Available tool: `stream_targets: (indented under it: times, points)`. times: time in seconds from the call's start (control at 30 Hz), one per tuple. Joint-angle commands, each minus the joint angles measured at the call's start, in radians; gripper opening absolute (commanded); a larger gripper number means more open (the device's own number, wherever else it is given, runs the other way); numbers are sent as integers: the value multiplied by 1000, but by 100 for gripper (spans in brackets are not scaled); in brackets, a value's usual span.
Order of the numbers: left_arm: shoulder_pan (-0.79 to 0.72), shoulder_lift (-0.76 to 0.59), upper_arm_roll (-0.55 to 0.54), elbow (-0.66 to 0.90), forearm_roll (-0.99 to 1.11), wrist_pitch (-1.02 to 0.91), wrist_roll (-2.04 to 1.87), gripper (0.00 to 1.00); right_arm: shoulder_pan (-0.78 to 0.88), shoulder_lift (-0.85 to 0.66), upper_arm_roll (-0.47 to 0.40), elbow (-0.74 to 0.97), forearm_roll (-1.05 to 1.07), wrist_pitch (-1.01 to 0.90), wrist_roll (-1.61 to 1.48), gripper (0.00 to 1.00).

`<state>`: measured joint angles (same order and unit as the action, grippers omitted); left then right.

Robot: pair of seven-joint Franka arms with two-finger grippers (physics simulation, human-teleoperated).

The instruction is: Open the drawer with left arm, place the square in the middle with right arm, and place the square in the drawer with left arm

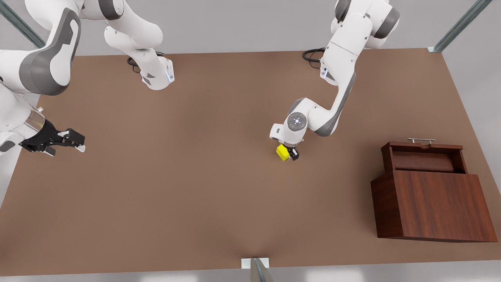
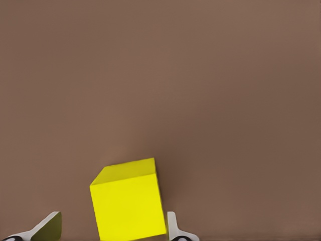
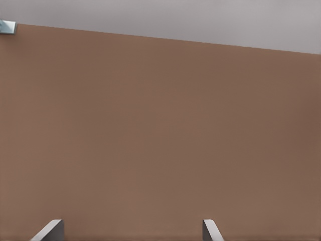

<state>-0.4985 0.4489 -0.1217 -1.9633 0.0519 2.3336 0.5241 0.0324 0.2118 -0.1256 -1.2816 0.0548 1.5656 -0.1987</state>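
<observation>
- brown table (image 1: 176,196) carries the wooden cabinet at the front view's right, its drawer (image 1: 424,158) already pulled open
- left tool (image 1: 288,153) sits mid-table with fingers spread around the square (image 1: 282,152), one fingertip (image 2: 173,226) just beside it
- judgement: centre the cube, close squarely, lift clear of the drawer rim
- right tool (image 1: 64,141) waits spread, well apart, near the table's edge

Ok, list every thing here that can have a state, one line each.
Drawer: pulled open, nothing inside.
Cube: tilted, between the left gripper's jaws.
Left gripper: at mid-table, jaws around the cube, one fingertip close beside it, the other apart.
Right gripper: open, holding nothing, waiting at the front view's left.
</observation>
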Motion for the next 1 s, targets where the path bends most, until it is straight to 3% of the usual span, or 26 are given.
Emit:
stream_targets:
  times: [0.0,0.8,0.83,0.87,0.97]
  points:
    - [0,1,0,-11,2,53,194,100,0,-2,0,2,-4,4,22,100]
    - [-3,97,10,-17,2,135,31,100,0,11,1,1,-4,21,13,100]
    - [-3,97,11,-17,2,135,31,97,0,12,1,1,-4,21,15,100]
    - [-3,99,11,-17,2,135,30,87,0,12,1,1,-4,21,15,100]
    - [-3,99,13,-14,2,135,30,79,0,14,1,-1,0,22,15,100]
